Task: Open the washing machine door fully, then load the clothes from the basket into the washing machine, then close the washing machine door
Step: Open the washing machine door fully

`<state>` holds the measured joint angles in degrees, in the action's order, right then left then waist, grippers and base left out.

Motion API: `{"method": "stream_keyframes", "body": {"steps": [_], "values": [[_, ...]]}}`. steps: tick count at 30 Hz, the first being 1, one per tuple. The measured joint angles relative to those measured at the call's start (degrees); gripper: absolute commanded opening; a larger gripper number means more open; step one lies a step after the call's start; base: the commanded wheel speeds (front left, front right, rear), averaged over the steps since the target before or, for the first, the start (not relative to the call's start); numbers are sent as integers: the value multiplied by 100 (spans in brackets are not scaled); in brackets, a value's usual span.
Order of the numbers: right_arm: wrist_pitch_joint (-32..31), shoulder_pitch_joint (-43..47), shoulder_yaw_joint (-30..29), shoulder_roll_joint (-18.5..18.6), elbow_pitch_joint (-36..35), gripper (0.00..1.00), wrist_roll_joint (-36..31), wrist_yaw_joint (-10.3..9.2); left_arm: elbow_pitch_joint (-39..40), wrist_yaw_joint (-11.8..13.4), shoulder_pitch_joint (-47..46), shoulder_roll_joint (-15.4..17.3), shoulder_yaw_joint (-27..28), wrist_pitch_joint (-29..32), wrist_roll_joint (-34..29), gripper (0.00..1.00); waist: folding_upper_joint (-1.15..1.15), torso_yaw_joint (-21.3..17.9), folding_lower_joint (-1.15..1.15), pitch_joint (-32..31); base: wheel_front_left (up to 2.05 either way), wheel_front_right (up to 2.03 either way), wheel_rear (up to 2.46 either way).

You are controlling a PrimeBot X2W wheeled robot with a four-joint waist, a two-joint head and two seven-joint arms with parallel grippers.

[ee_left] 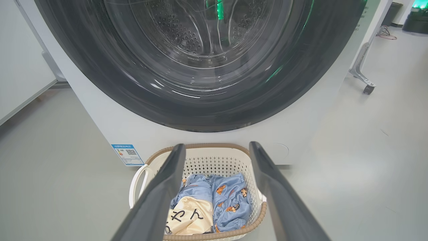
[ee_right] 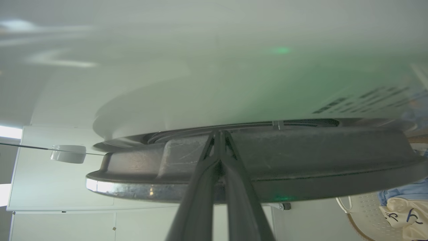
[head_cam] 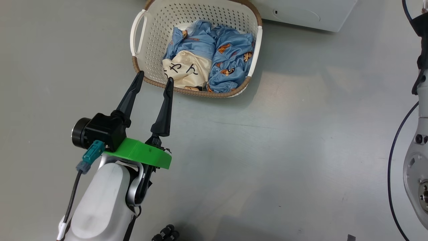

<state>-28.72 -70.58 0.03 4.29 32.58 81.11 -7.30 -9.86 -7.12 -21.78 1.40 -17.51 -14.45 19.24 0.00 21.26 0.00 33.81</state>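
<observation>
Right gripper (ee_right: 219, 135), fingers pressed together and empty, tips at the seam between washing machine door (ee_right: 301, 160) and washing machine (ee_right: 200, 87); left gripper (head_cam: 154, 80) spread wide at the near rim of the basket (head_cam: 214, 94)

The basket (head_cam: 155, 43) stands on the floor (head_cam: 274, 150) just before the washing machine (head_cam: 307, 13); the clothes (head_cam: 230, 57) lie in the basket, towards its right side
</observation>
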Motion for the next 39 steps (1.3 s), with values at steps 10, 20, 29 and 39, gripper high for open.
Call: {"method": "stream_keyframes", "body": {"steps": [10,20,29,39], "values": [[170,-232,124,27,219,0,34,-40,-10,0,-16,-8,-68,0,131,100,0,74,0,104,0,0,0],[59,-350,363,132,314,0,202,-40,13,0,-65,-9,-90,0,157,100,0,102,0,159,0,0,0],[-448,-240,450,141,400,0,300,-41,25,0,-114,-11,-23,0,152,100,0,44,0,21,0,0,0],[-1054,152,606,187,305,0,430,-40,112,0,-112,-11,19,0,76,100,0,-39,0,-196,0,0,0]]}}
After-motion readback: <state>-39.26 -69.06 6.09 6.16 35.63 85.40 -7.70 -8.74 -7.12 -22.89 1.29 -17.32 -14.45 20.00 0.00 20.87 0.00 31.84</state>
